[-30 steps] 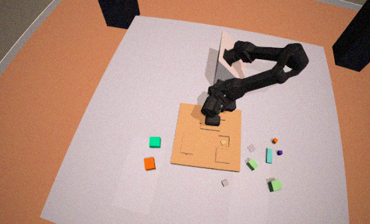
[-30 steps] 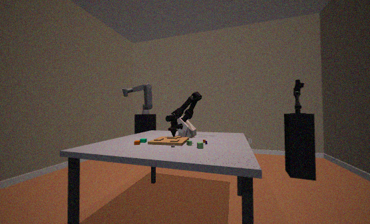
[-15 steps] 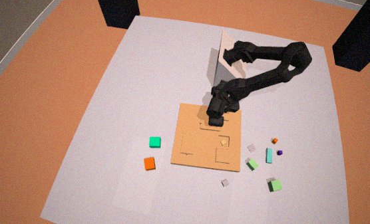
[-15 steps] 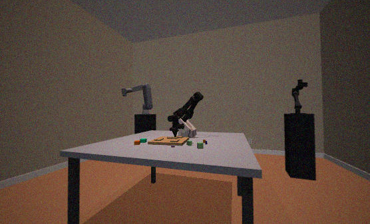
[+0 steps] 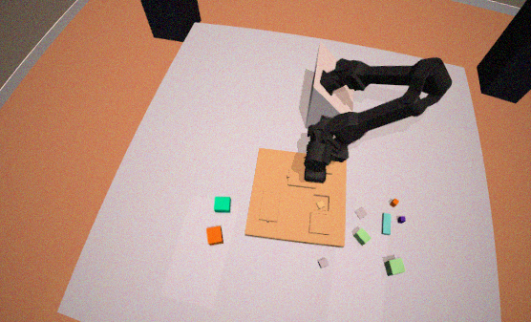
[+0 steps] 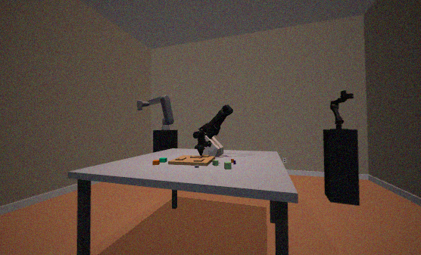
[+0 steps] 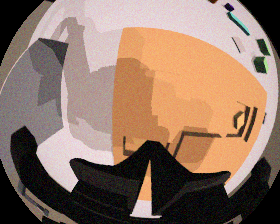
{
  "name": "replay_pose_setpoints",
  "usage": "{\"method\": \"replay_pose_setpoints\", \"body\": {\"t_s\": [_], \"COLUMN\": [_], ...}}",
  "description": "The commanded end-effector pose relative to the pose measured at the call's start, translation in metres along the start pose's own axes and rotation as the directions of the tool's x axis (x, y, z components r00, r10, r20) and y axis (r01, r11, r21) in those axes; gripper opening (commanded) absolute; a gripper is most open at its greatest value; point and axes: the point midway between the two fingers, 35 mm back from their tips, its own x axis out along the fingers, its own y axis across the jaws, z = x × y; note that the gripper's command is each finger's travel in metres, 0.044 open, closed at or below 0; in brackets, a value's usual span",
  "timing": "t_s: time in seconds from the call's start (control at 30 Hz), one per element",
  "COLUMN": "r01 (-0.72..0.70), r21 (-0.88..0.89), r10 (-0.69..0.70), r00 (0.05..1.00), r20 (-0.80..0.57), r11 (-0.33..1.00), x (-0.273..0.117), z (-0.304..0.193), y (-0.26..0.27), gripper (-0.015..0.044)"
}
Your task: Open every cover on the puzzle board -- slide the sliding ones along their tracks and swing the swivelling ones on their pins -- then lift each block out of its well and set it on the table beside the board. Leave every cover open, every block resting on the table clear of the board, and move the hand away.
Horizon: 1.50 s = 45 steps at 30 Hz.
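Observation:
The orange puzzle board (image 5: 296,161) (image 6: 189,163) (image 7: 166,45) lies flat. Thin dark outlines mark a front-left cover (image 5: 268,208), a front-right cover (image 5: 319,224) and a panel (image 5: 299,181) near the back, partly hidden by the hand. A small pale yellow piece (image 5: 321,204) (image 7: 239,121) sits inside a dark-edged corner at the right; I cannot tell whether it is a block in a well or a knob. My gripper (image 6: 201,154) (image 7: 152,141) is shut and empty, low over the back part of the board. In the top view the hand hides its fingertips; contact is unclear.
A green block (image 5: 223,204) and an orange block (image 5: 215,235) lie left of the board. Right of it are two lime blocks (image 5: 362,236) (image 5: 395,266), a teal bar (image 5: 386,224) and several small cubes. A pale slanted panel (image 5: 328,66) stands behind the hand.

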Motion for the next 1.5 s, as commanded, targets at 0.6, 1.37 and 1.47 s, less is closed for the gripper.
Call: {"method": "replay_pose_setpoints", "body": {"t_s": [0.6, 1.37, 1.47], "r01": [-0.002, -0.002, -0.002], "r21": [0.003, 0.002, 0.002], "r10": [0.002, 0.002, 0.002], "r00": [1.000, 1.000, 1.000], "r20": [0.014, 0.015, 0.015], "r11": [1.000, 1.000, 1.000], "x": [0.001, -0.013, -0.016], "z": [0.023, 0.033, 0.033], "y": [0.004, 0.004, 0.004], "gripper": [0.0000, 0.0000, 0.0000]}}
